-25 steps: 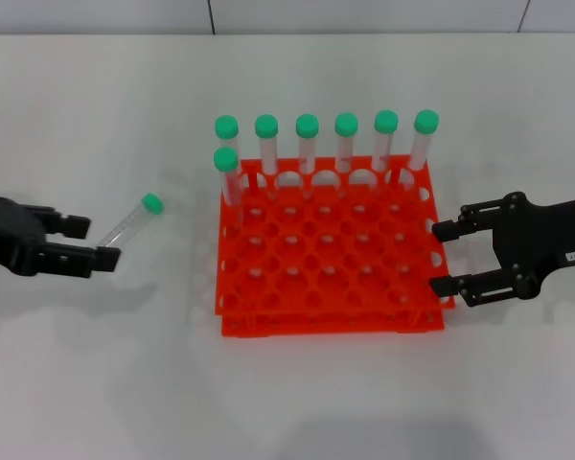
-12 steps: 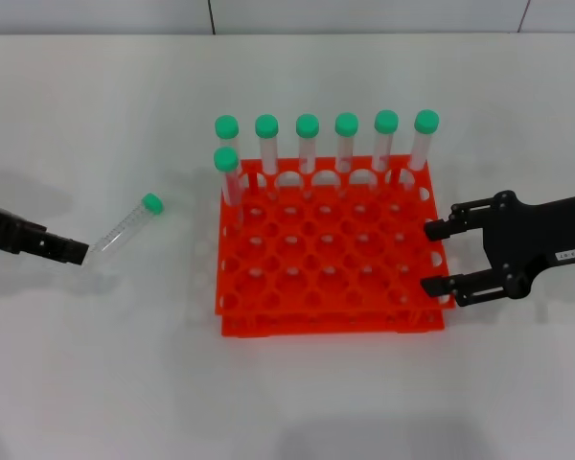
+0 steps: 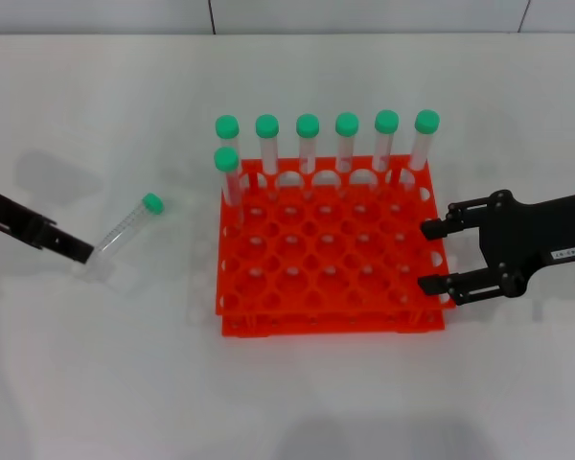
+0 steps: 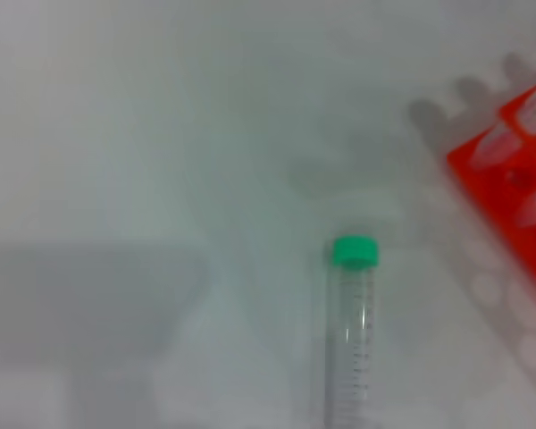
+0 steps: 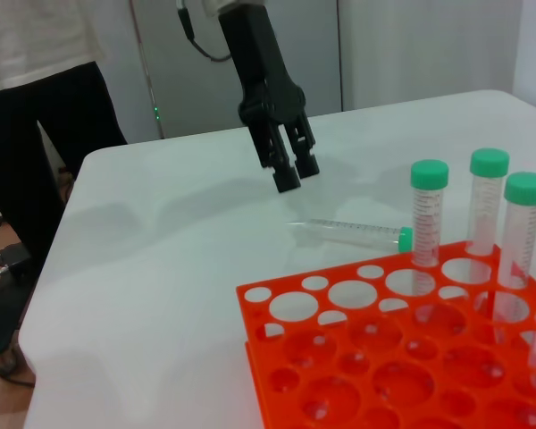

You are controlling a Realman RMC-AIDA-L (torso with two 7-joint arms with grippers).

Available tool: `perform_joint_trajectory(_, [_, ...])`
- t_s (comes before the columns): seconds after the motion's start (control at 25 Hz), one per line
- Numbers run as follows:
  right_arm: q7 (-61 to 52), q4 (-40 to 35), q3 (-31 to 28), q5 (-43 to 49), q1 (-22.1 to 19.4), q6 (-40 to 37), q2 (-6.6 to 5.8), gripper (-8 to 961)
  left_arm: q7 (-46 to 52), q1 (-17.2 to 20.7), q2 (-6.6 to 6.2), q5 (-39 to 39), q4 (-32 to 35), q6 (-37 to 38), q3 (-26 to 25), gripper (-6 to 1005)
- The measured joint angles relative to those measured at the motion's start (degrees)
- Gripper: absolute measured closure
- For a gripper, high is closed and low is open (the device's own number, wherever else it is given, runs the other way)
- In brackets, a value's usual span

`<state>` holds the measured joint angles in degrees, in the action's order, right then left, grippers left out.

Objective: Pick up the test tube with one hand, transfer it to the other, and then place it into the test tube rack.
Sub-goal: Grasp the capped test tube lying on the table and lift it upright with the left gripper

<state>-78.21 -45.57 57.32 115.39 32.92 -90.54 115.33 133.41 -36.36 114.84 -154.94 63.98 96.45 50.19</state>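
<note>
The test tube lies on the white table left of the rack, its green cap pointing to the rack; it also shows in the left wrist view and the right wrist view. My unlabelled left gripper is at the tube's bottom end, tilted down just above the table, open and empty. My labelled right gripper is open and empty beside the right edge of the orange test tube rack.
Several green-capped tubes stand upright along the rack's back row and back left corner. A person in dark trousers stands beyond the far table edge in the right wrist view.
My left gripper has turned edge-on and its tip has moved to the tube's bottom end. My right gripper has shifted slightly left, closer to the rack. The tube has not moved.
</note>
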Motion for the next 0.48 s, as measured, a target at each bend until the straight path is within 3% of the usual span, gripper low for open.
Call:
perform_joint_trajectory(0.08, [0.0,0.1,0.0,0.0,0.3,0.2,0.04,259,0.0,-0.9,0.07,-1.5,-2.1,-0.7,0.6,369])
perform_joint_trajectory(0.48, [-0.2,0.3,2.7,-0.2,1.3,2.6,0.17,259,0.6,-2.4,0.59,-4.7,-7.9,-5.6,1.6,375])
